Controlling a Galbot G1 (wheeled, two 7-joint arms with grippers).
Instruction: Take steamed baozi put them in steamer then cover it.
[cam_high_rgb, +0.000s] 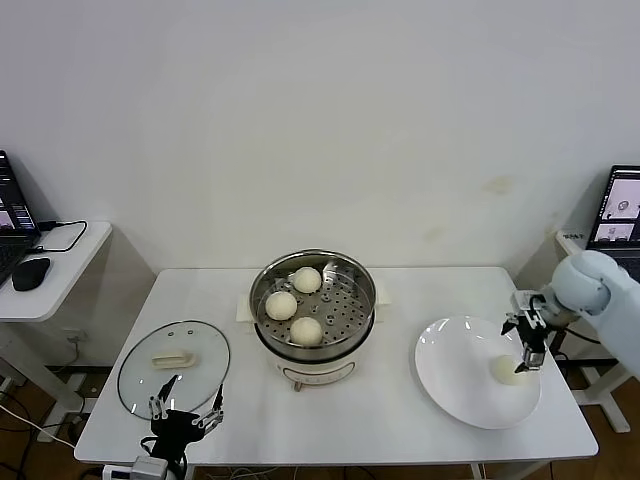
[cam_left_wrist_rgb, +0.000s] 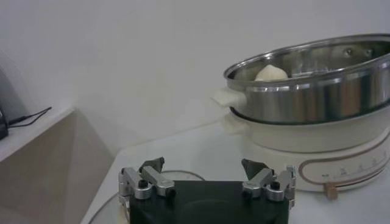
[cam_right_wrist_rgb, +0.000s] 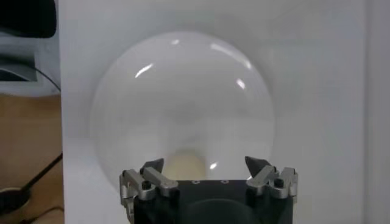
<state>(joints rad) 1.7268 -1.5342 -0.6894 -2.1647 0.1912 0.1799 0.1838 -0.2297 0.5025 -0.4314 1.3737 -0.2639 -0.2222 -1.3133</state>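
The steamer (cam_high_rgb: 313, 345) is a shiny steel pot on a white base at the table's middle. Three baozi (cam_high_rgb: 306, 280) lie on its perforated tray. One baozi (cam_high_rgb: 507, 371) lies on the white plate (cam_high_rgb: 455, 385) at the right. My right gripper (cam_high_rgb: 528, 362) is open just above this baozi; in the right wrist view the baozi (cam_right_wrist_rgb: 184, 167) sits between and below the open fingers (cam_right_wrist_rgb: 152, 167) of the gripper (cam_right_wrist_rgb: 205, 164). My left gripper (cam_high_rgb: 185, 412) is open and empty at the table's front left, by the glass lid (cam_high_rgb: 175, 367). The left wrist view shows the left gripper (cam_left_wrist_rgb: 203, 165) and the steamer (cam_left_wrist_rgb: 317, 85).
The glass lid with its cream handle (cam_high_rgb: 174, 358) lies flat on the table's left. A side desk with a mouse (cam_high_rgb: 31, 272) stands at the far left. A laptop screen (cam_high_rgb: 620, 207) stands at the far right. A wall is close behind the table.
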